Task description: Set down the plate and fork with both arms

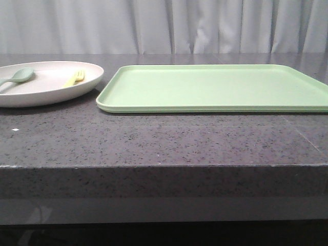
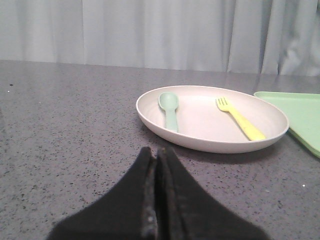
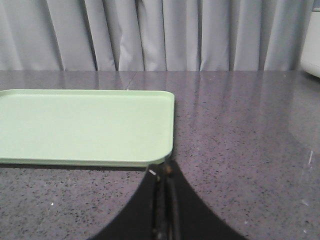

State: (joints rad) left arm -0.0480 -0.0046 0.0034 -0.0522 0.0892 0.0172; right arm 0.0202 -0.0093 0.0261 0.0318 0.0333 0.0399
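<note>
Stone-grey speckled counter (image 1: 154, 143) carries everything, with a pale curtain (image 1: 164, 25) hanging behind it. One flat rectangular light-green tray (image 1: 215, 87) lies on the right half of the counter in the front view, and nothing rests on it. One round pinkish-cream plate (image 1: 48, 87) sits at the left, its rim just beside the tray's near left corner; whether the two touch cannot be told. Two utensils lie inside the plate, apart from each other: one grey-green spoon (image 2: 170, 109) on the left side and one pale-yellow fork (image 2: 239, 118) on the right side, nearer the tray, tines pointing toward the curtain. Each wrist view shows one black gripper. The left gripper (image 2: 156, 159) has its fingers pressed together with nothing between them, short of the plate. The right gripper (image 3: 165, 172) is likewise closed on nothing, near the tray's corner.
</note>
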